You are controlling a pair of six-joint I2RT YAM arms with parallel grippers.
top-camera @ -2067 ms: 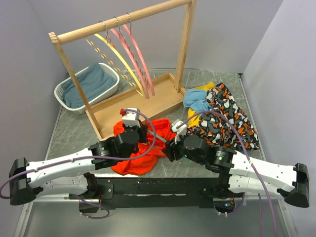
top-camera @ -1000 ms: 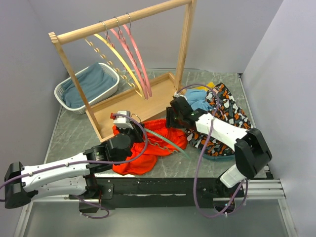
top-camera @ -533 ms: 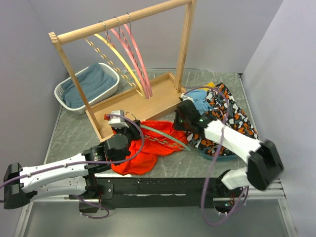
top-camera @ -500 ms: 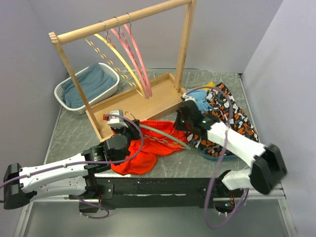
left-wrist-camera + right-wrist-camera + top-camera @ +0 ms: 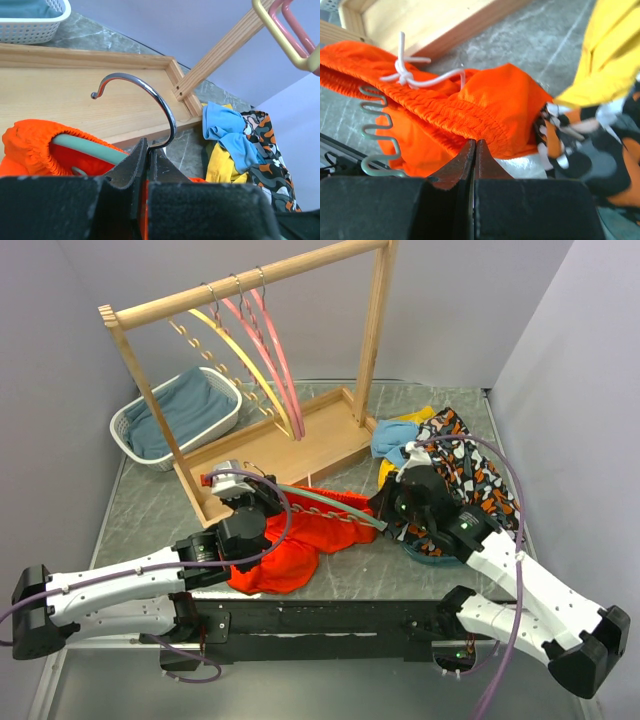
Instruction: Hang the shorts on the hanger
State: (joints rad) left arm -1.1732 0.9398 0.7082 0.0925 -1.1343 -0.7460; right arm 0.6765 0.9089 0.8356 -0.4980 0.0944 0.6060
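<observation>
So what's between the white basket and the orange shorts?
The wooden rack's base sits between the basket and the shorts, seen in the top view.

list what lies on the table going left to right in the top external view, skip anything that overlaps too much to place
white basket → orange shorts → patterned garment

light: bright, even, from overhead | shadows: soft, faint below rack (image 5: 300, 452) | glare: glint on hanger (image 5: 167, 112) hook | colour: shorts (image 5: 485, 95) saturated | focus: top view sharp; wrist views' near edge dark, soft; patterned garment (image 5: 570, 127) at right smeared
</observation>
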